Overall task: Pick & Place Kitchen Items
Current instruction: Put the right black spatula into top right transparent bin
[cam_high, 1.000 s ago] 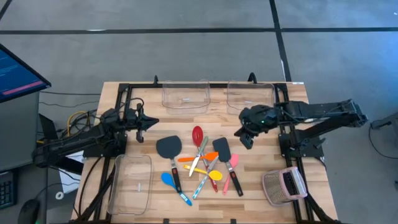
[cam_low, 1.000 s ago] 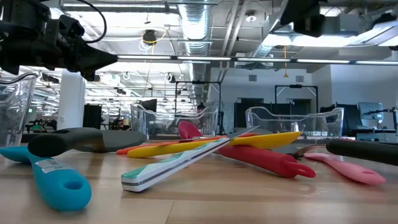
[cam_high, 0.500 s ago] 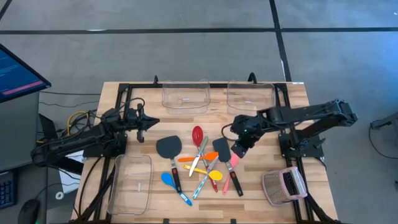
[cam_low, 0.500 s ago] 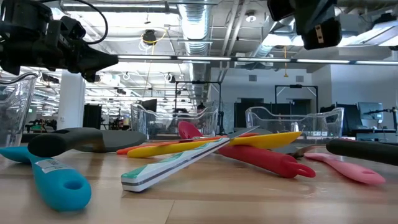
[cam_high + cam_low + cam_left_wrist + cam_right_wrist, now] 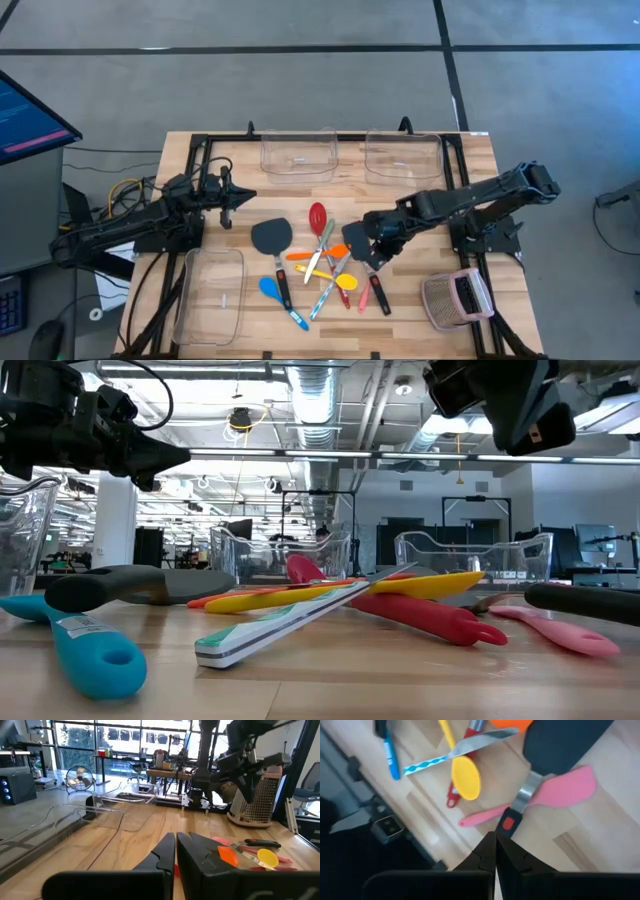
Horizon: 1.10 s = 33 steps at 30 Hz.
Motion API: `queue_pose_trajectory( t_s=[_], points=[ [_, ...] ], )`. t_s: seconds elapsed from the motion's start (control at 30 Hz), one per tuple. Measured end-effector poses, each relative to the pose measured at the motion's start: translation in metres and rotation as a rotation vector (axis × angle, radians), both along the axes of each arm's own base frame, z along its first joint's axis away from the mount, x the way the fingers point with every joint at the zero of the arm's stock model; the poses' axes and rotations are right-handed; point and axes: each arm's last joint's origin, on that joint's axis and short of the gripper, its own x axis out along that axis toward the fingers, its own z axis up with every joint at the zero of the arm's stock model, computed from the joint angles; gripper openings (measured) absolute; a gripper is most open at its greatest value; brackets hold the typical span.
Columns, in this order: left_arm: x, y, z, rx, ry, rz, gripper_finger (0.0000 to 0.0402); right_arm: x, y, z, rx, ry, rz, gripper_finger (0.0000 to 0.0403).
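Pink spatula (image 5: 555,792) lies just beneath the closed right claw (image 5: 372,257).

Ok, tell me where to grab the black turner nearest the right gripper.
Best take the black turner by its handle, past the red mark, from straight above, closing across it. There it lies on bare wood; nearer the blade its metal neck crosses the pink spatula.

We see a light wood table (image 5: 470,150), two black turners (image 5: 270,236) (image 5: 357,238), red slotted spoon (image 5: 317,215), pink spatula (image 5: 560,787), yellow spoon (image 5: 465,777), orange spatula (image 5: 305,255), blue spoon (image 5: 270,289), a knife (image 5: 435,760) with blue-white zigzag handle.
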Motion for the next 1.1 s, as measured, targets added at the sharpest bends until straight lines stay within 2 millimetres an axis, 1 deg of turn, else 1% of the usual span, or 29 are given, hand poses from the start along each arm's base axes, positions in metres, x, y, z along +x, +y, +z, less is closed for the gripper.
queue_pose_trajectory(
  t_s=[0.23, 0.3, 0.4, 0.57, 0.73, 0.87, 0.97, 1.1],
  points=[
    [0.000, 0.000, 0.000, 0.000, 0.000, 0.000, 0.0008, -0.004, 0.016, -0.001, -0.121, -0.026, -0.092, 0.0000],
    [0.000, 0.000, 0.000, 0.000, 0.000, 0.000, 0.0008, -0.004, 0.021, -0.001, -0.132, -0.036, -0.100, 0.0000],
    [0.000, 0.000, 0.000, 0.000, 0.000, 0.000, 0.0008, -0.004, 0.025, 0.000, -0.129, -0.066, -0.073, 0.0000],
    [0.000, 0.000, 0.000, 0.000, -0.001, -0.001, 0.0008, 0.001, 0.027, 0.003, -0.146, -0.149, 0.019, 0.0000],
    [0.000, 0.000, 0.000, 0.002, -0.003, -0.001, 0.0008, 0.006, 0.025, 0.005, -0.138, -0.190, 0.012, 0.0002],
    [0.000, 0.000, 0.001, 0.004, -0.006, -0.001, 0.0008, 0.008, 0.026, -0.002, -0.145, -0.153, 0.005, 0.0027],
    [0.000, 0.000, 0.001, 0.004, -0.007, -0.004, 0.0008, 0.011, 0.028, -0.015, -0.151, -0.075, 0.003, 0.0061],
    [0.000, 0.000, 0.001, 0.004, -0.006, -0.004, 0.0008, 0.016, 0.027, -0.039, -0.128, 0.080, -0.050, 0.0108]
  ],
)
